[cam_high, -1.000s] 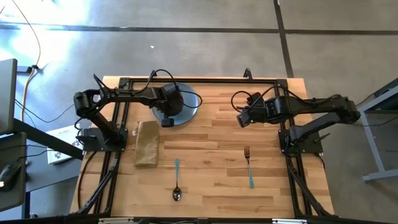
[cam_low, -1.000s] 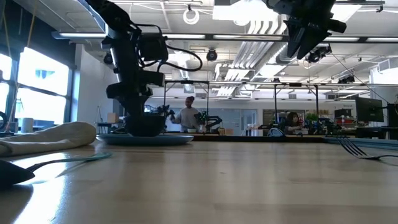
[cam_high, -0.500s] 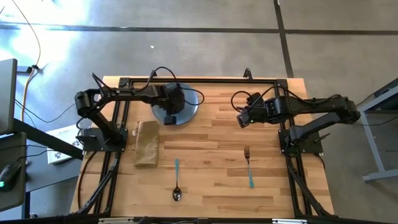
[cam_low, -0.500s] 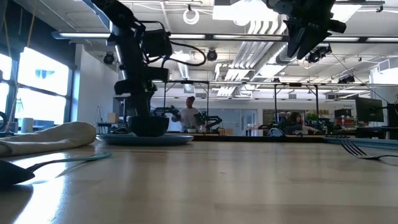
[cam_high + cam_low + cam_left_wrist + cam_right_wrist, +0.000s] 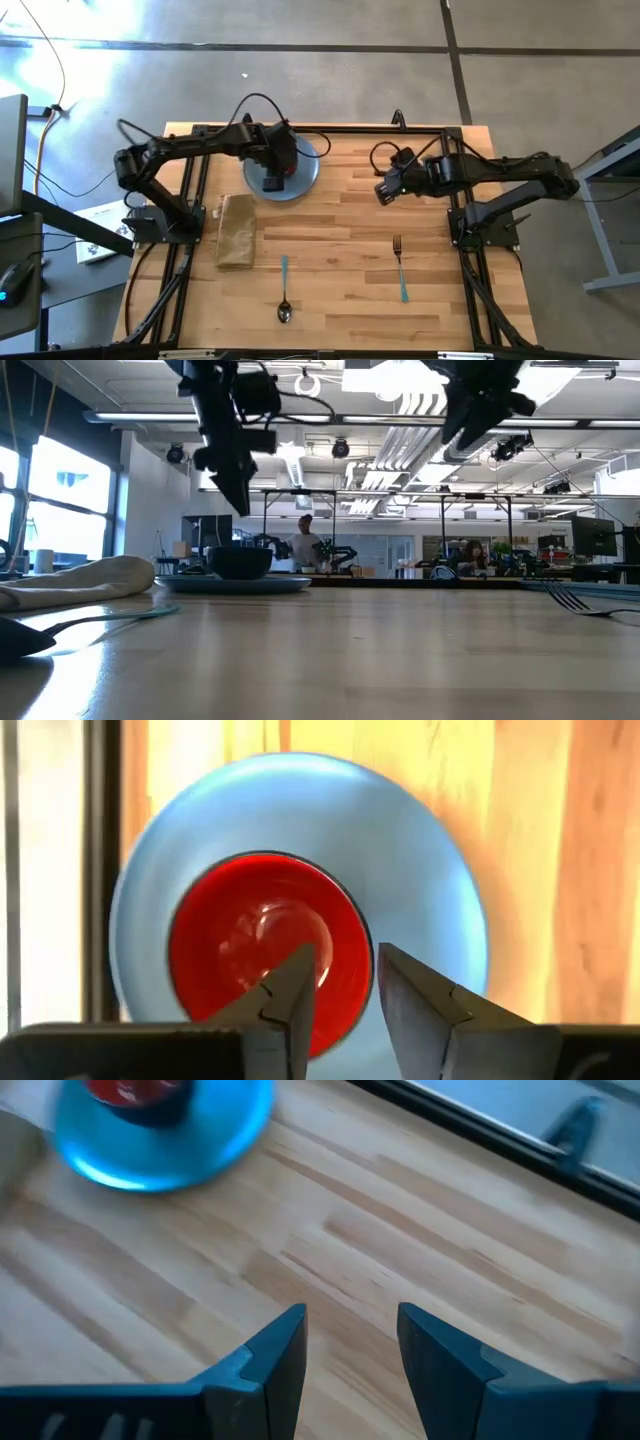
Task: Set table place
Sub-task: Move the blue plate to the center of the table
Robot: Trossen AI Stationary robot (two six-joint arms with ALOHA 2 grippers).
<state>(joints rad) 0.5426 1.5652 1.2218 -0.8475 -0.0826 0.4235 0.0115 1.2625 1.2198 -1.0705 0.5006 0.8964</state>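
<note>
My left gripper [image 5: 274,180] hangs over the blue-grey plate [image 5: 305,172] at the far left of the table [image 5: 340,290], and my arm hides part of the plate. My right gripper [image 5: 383,192] hovers over bare wood at the far right of centre. A folded tan cloth [image 5: 236,230] lies just beside the plate's near side. The spoon [image 5: 284,291] and the fork [image 5: 400,267] lie well apart near the front, teal handles pointing opposite ways.

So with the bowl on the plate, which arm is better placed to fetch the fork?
Right, probably. The right gripper hangs open on the fork's side of the table; the left gripper is above the red bowl and blue plate, farther off.
</note>
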